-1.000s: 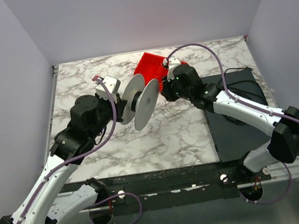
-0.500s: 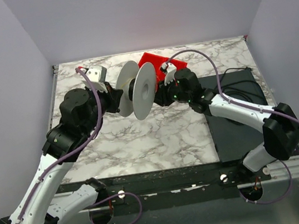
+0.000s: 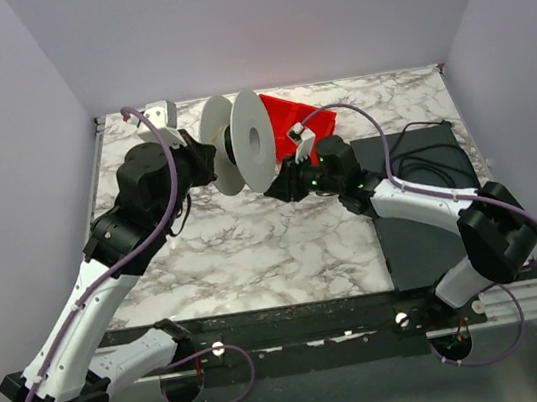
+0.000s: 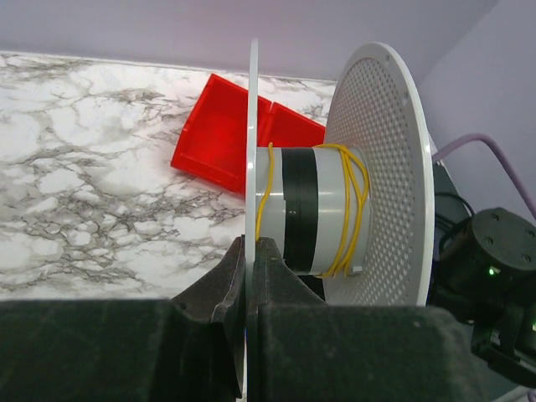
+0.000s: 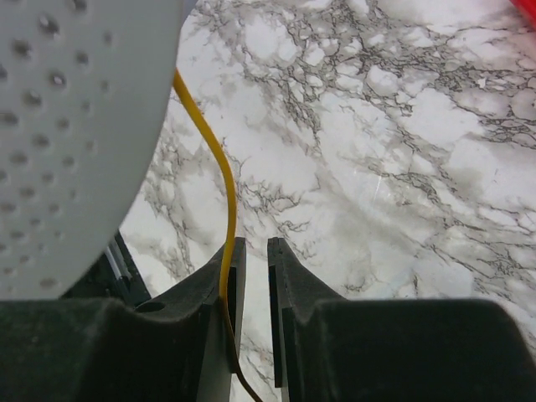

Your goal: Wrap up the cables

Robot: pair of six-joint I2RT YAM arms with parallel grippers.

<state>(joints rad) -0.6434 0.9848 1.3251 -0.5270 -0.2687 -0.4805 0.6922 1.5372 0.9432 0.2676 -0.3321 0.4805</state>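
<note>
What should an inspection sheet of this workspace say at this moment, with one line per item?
Surface: marble-patterned table, with a black mat on its right side.
Job's things: yellow wire, a few loose turns on the hub of the white spool, which is held off the table.
Clutter: red bin behind the spool.
Grippers: left gripper shut on a spool flange; right gripper slightly open, the wire running between its fingers.
Cables: purple arm cables; black cord on the mat.
Surroundings: plain grey walls.

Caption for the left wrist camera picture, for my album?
Left gripper clamps a white spool by its thin flange; yellow cable loops its hub.
</note>
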